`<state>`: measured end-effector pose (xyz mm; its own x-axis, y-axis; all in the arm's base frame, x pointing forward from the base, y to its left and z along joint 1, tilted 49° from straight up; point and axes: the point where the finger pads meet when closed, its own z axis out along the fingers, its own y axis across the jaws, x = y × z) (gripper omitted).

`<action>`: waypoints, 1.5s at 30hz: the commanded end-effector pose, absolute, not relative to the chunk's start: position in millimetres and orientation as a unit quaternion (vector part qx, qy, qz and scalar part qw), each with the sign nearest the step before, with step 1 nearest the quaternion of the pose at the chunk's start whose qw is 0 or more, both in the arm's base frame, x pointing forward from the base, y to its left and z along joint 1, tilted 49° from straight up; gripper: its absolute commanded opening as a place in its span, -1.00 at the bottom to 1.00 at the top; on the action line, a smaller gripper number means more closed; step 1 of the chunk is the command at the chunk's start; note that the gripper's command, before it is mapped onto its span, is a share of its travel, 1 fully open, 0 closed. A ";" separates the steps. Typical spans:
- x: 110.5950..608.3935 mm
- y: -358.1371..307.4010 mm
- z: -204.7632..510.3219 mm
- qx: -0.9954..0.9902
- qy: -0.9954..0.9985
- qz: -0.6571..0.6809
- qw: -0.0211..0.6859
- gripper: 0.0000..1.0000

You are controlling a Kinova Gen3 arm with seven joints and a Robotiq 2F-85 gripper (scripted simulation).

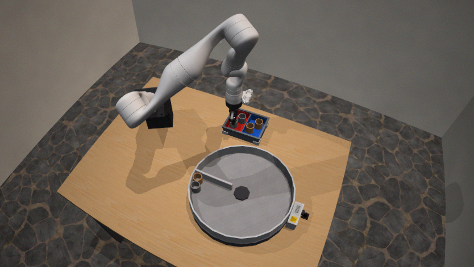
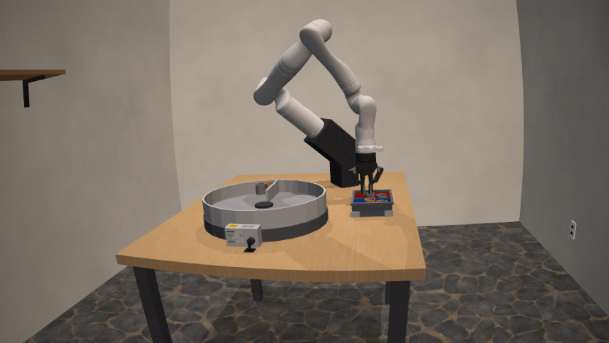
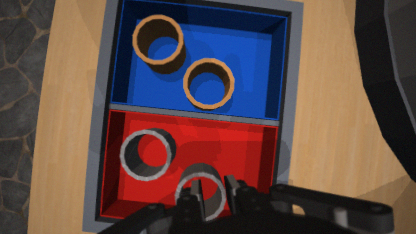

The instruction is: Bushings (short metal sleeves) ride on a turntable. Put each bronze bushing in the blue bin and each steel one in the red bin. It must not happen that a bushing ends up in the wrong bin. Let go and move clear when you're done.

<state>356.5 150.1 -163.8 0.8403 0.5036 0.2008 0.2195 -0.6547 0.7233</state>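
My gripper (image 1: 233, 123) (image 2: 366, 192) (image 3: 213, 190) is partly open, low at the red bin (image 1: 239, 126) (image 3: 240, 145). Its fingertips straddle the wall of a steel bushing (image 1: 234, 125) (image 3: 202, 170), with visible space between them; the fingers partly hide this bushing. A second steel bushing (image 1: 242, 121) (image 3: 131, 152) stands upright in the red bin. Two bronze bushings (image 1: 250, 129) (image 1: 259, 126) (image 3: 158, 24) (image 3: 207, 70) stand in the blue bin (image 1: 255, 134) (image 3: 250, 60). On the turntable (image 1: 262, 225) (image 2: 293, 202), a bronze bushing (image 1: 199, 181) and a steel bushing (image 1: 195, 190) (image 2: 260, 189) sit by the rim.
A straight barrier (image 1: 215, 179) (image 2: 272, 191) crosses part of the turntable beside its bronze bushing. A dark hub (image 1: 241, 192) (image 2: 263, 204) is at the centre. A labelled box (image 1: 294, 215) (image 2: 242, 235) sits against the outer wall. A grey divider (image 3: 195, 114) separates the bins.
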 end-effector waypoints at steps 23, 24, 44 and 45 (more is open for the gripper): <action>350.2 154.1 -156.6 0.888 0.204 0.194 0.364 -0.61; 349.7 154.2 -156.0 0.888 0.204 0.194 0.364 -0.61; 322.2 190.4 -118.6 0.888 0.205 0.195 0.363 -0.61; 322.2 190.4 -118.6 0.888 0.205 0.195 0.363 -0.61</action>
<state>324.8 183.6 -125.5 0.8410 0.5051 0.1937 0.2216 -0.6483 0.7284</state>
